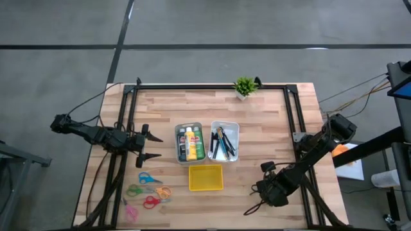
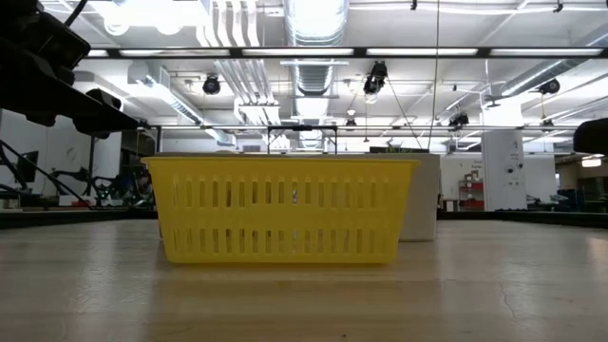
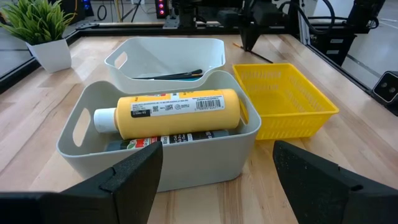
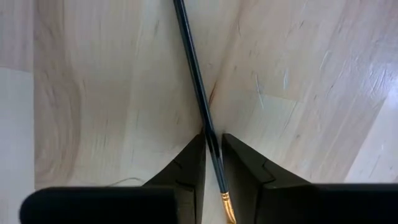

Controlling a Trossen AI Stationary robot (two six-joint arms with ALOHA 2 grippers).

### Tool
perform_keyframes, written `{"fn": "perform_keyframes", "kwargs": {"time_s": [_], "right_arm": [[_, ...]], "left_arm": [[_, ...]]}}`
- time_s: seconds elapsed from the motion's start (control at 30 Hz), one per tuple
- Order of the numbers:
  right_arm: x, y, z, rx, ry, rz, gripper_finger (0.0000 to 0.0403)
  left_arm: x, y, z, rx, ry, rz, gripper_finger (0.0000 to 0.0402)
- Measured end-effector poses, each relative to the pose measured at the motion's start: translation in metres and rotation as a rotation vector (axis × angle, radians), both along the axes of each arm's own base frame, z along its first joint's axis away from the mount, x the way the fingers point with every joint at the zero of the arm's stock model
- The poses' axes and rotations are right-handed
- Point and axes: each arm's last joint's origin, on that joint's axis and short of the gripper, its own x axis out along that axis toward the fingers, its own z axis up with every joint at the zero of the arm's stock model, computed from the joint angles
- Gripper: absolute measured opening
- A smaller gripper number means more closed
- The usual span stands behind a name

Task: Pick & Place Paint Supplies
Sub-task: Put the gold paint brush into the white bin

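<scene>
brush: thin dark-handled brush (image 4: 198, 87) pinched between the right gripper's fingertips, lying against the wood tabletop (image 4: 93, 93); gold ferrule shows just behind the pinch, bristle end cut off at the frame edge
hidden: in the high view the brush is only a thin dark line by the right gripper – hard to make out; the low view shows only the left gripper's tip, at upper left, and the yellow basket side-on
right gripper (image 1: 262, 190): near front right corner of the table, pointing down, narrow – closed on the brush handle
right arm pose: reaches in from the right table edge, folded low toward the front
paint bottles: yellow bottle (image 3: 171, 112) on its side in the left grey bin (image 3: 81, 134), on top of a dark bottle (image 3: 186, 138) mostly hidden under it; green bottle (image 1: 198, 143) seen only from above
other brushes: dark handles in the right grey bin (image 3: 168, 53), partly hidden by its wall – count unclear
yellow basket (image 1: 205, 178): in front of both bins, well apart from the right gripper
left gripper (image 1: 149, 146): fingers spread wide, holds nothing – hovers at left of the bottle bin, aimed at it
left arm pose: stretched level across from the left table edge
scissors (image 1: 149, 190): several coloured pairs at front left
plant (image 1: 244, 86): back edge of table
</scene>
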Motion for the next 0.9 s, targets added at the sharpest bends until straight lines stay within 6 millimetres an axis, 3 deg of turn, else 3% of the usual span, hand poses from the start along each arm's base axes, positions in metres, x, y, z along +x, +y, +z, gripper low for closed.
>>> {"fn": "perform_keyframes", "kwargs": {"time_s": [0.13, 0.57, 0.9], "right_arm": [[0.000, 0.000, 0.000, 0.001, 0.000, 0.000, 0.0016], [-0.001, -0.001, 0.002, 0.000, 0.000, 0.002, 0.0013], [-0.014, -0.017, 0.040, 0.016, -0.079, 0.009, 0.0012]], "left_arm": [[0.000, 0.000, 0.000, 0.000, 0.000, 0.000, 0.0306], [0.000, 0.000, 0.000, 0.000, 0.000, 0.000, 0.0306], [0.000, 0.000, 0.000, 0.000, 0.000, 0.000, 0.0306]]}}
